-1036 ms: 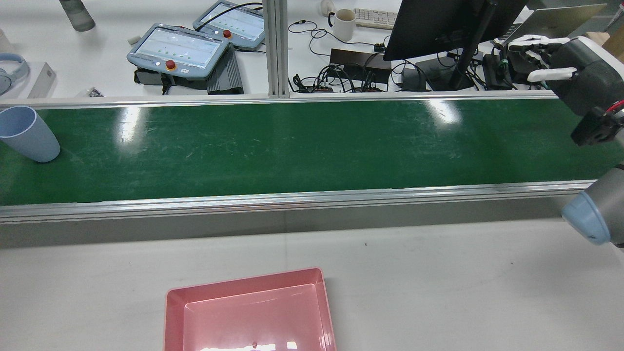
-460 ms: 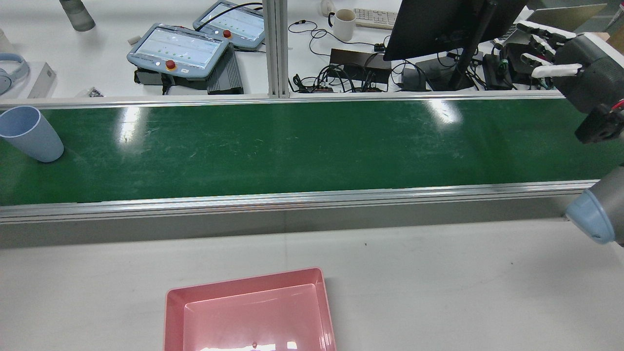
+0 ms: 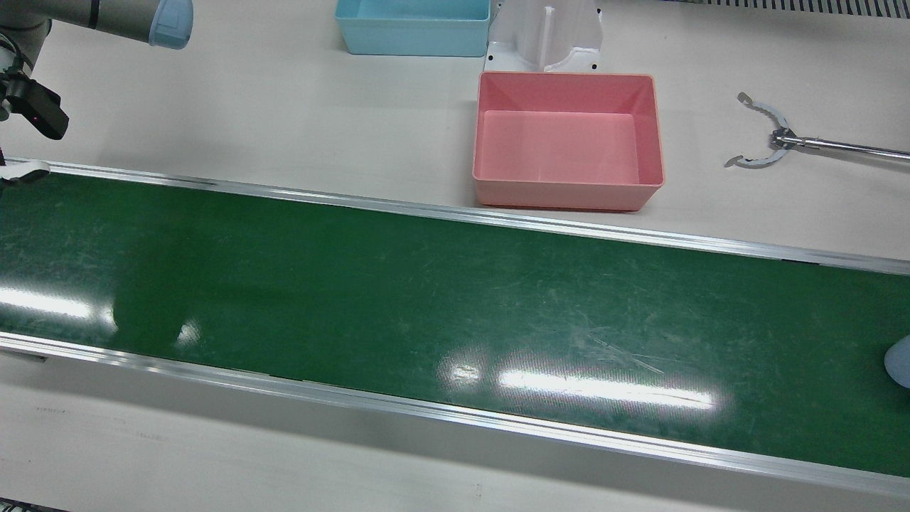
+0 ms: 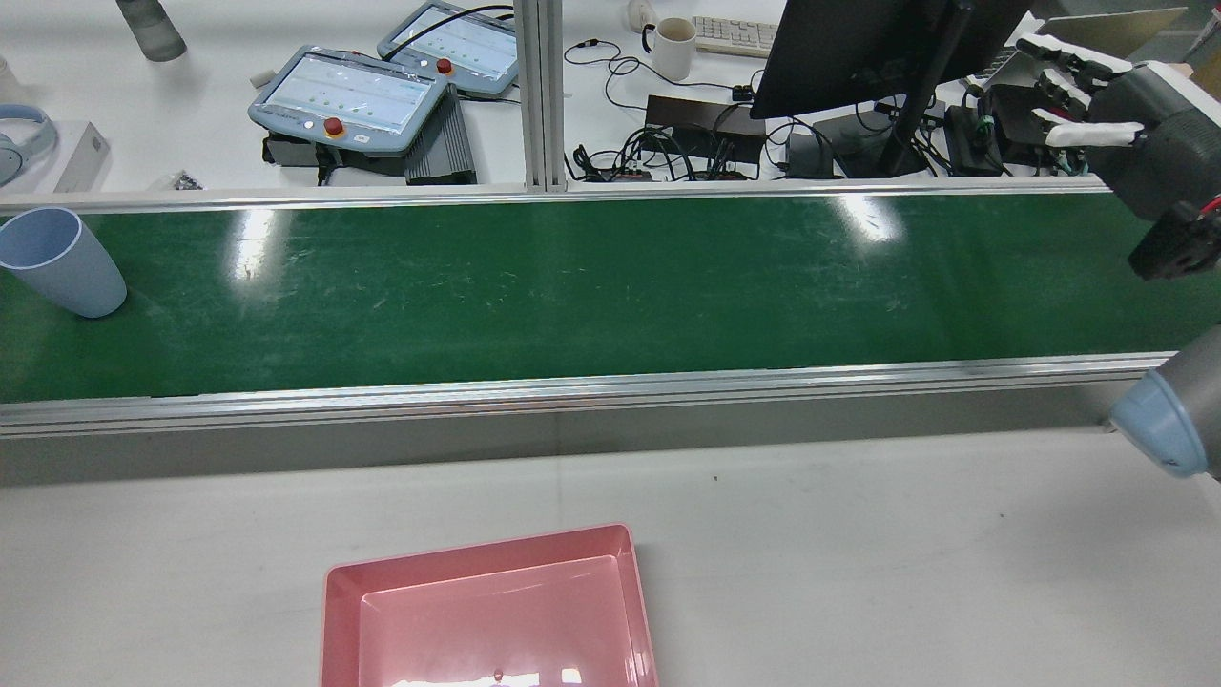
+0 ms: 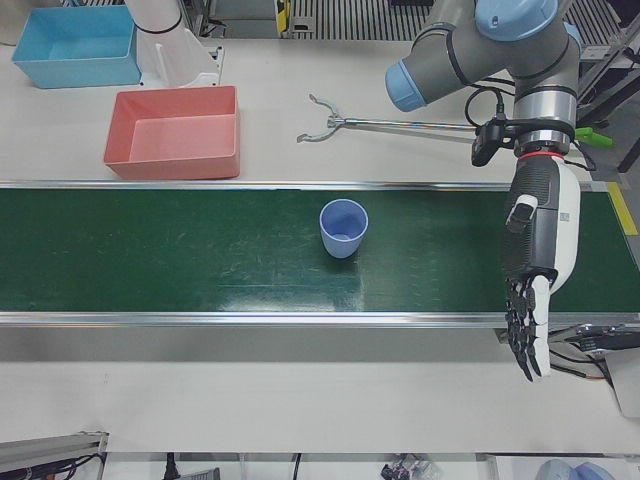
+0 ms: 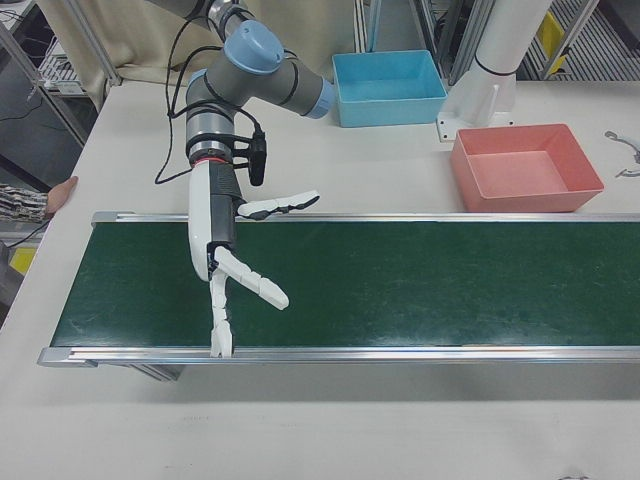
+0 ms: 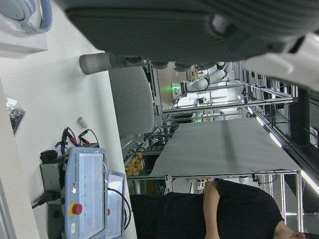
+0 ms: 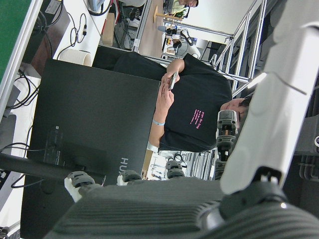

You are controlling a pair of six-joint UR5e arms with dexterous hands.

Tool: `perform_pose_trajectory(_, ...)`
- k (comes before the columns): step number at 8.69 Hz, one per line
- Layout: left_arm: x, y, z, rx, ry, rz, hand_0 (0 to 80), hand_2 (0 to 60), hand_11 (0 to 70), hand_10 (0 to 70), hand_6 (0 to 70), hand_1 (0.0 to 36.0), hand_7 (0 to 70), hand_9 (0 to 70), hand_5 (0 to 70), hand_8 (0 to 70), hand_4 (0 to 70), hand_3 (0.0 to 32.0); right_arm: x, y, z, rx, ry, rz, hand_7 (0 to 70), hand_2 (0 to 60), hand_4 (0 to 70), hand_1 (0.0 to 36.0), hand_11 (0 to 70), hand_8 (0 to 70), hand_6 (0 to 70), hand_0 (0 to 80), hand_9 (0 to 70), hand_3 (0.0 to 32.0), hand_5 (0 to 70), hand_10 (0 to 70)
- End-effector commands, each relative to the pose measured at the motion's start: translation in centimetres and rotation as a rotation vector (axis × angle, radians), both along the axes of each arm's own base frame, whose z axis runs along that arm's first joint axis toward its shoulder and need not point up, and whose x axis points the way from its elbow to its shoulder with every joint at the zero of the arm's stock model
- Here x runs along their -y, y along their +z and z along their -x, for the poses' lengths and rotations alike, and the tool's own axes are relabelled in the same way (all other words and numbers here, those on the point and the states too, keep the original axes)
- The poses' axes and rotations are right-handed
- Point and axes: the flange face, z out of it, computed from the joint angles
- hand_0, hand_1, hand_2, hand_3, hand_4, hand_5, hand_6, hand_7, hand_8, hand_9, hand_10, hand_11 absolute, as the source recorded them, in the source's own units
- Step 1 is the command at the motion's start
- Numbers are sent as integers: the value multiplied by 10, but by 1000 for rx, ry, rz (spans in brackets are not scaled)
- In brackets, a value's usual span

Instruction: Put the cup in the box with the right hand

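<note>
The light blue cup (image 4: 59, 262) stands upright on the green belt (image 4: 610, 286), at the far left of the rear view. It also shows in the left-front view (image 5: 343, 228) and at the right edge of the front view (image 3: 899, 363). The pink box (image 4: 486, 611) sits empty on the white table beside the belt. My right hand (image 6: 235, 260) is open with its fingers spread, above the belt's opposite end, far from the cup; the rear view shows it at top right (image 4: 1107, 105). My left hand (image 5: 535, 280) is held open and nearly level, fingers reaching out to the side, over the belt's end beyond the cup.
A blue box (image 6: 390, 75) stands behind the pink box (image 6: 525, 168) near a white pedestal (image 3: 544, 35). A metal grabber tool (image 3: 764, 135) lies on the table. Monitor, teach pendants and cables crowd the desk past the belt (image 4: 858, 57).
The cup has drifted slightly along the belt toward the middle. My right hand has risen a little and turned, its fingers spreading wider.
</note>
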Motion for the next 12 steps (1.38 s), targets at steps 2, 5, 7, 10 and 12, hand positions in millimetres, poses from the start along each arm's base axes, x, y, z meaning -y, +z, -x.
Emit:
perform_pose_trajectory(2,0,0,0,0,0,0,0,0,0,0,0,0,0,0,0,0,0,0,0,1,-1,6,2,0,139,0,194,62,69,6,5,530,44,292,41,37)
perform_pose_trajectory(5,0,0,0,0,0,0,0,0,0,0,0,0,0,0,0,0,0,0,0,5,2,12,-5,12,196,0,248,0,77,11,12,493,47,274,25,48)
perform_pose_trajectory(7,0,0,0,0,0,0,0,0,0,0,0,0,0,0,0,0,0,0,0,6,5,14,-9,20,428,0,196,11,89,3,65,509,71,172,33,54)
perform_pose_trajectory(10,0,0,0,0,0,0,0,0,0,0,0,0,0,0,0,0,0,0,1,3,7,15,-12,17,494,0,180,75,95,7,85,563,85,120,50,54)
perform_pose_trajectory(12,0,0,0,-1,0,0,0,0,0,0,0,0,0,0,0,0,0,0,1,3,9,15,-16,17,464,0,183,104,108,6,84,586,79,98,57,62)
